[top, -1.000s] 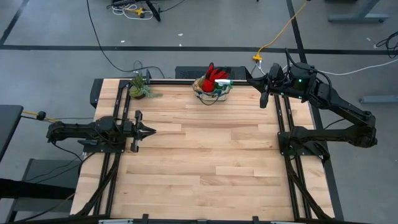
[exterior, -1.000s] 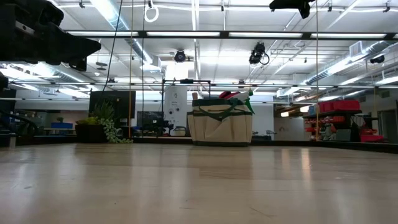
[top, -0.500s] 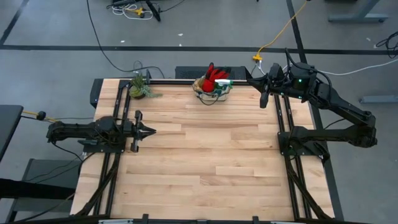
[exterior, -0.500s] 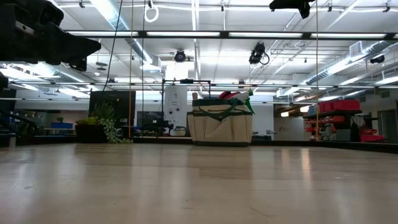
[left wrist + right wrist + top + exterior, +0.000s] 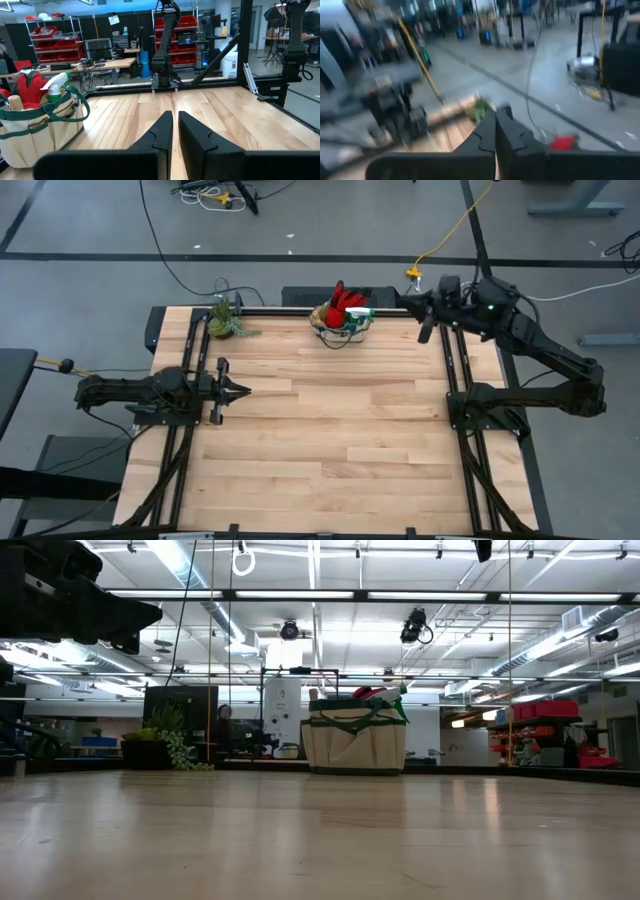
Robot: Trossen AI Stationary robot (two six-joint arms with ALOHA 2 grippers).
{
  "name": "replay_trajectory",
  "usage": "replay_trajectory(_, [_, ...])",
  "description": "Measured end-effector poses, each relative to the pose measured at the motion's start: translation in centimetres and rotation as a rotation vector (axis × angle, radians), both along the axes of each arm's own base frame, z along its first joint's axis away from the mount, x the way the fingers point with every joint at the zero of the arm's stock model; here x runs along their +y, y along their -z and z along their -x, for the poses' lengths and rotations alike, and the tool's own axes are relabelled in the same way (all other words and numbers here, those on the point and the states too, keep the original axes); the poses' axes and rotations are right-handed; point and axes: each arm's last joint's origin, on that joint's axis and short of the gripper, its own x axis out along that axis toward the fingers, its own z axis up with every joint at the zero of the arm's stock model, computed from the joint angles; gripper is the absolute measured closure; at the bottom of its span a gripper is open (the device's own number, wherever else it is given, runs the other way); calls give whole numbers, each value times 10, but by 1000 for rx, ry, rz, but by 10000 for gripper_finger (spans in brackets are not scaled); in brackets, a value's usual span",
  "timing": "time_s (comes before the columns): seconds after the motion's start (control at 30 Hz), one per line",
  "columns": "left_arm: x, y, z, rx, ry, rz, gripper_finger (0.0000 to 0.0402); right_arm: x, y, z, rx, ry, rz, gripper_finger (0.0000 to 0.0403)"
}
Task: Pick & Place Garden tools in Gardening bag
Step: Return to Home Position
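The beige gardening bag (image 5: 343, 318) with green trim stands on its base at the table's far edge, also in the low view (image 5: 353, 740) and the left wrist view (image 5: 35, 127). A red glove (image 5: 346, 298), a wooden handle (image 5: 14, 102) and a green-and-white spray head (image 5: 58, 83) stick out of its top. My right gripper (image 5: 401, 299) hangs shut, high above the far right corner and right of the bag, with nothing in it. My left gripper (image 5: 243, 391) rests shut at the table's left side, pointing level across the table (image 5: 174, 131).
A small leafy plant (image 5: 224, 320) stands at the far left corner, also in the low view (image 5: 166, 745). Bare wooden tabletop (image 5: 330, 430) spreads between the arms. Black frame rails (image 5: 452, 370) run along both sides. A person (image 5: 222, 725) shows far behind the table.
My right gripper has tipped upward and rolled a little where it hangs. In the low view its fingers have risen almost out of the top of the picture. The bag and its contents have stayed put.
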Motion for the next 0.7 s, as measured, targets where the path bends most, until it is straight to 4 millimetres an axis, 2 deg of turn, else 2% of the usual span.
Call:
replay_trajectory(0.33, [0, 0, 0, 0, 0, 0, 365, 6, -38, -2, -373, -113, 152, 403])
replay_trajectory(0.7, [0, 0, 0, 0, 0, 0, 365, 30, -39, -10, -347, -233, 307, 403])
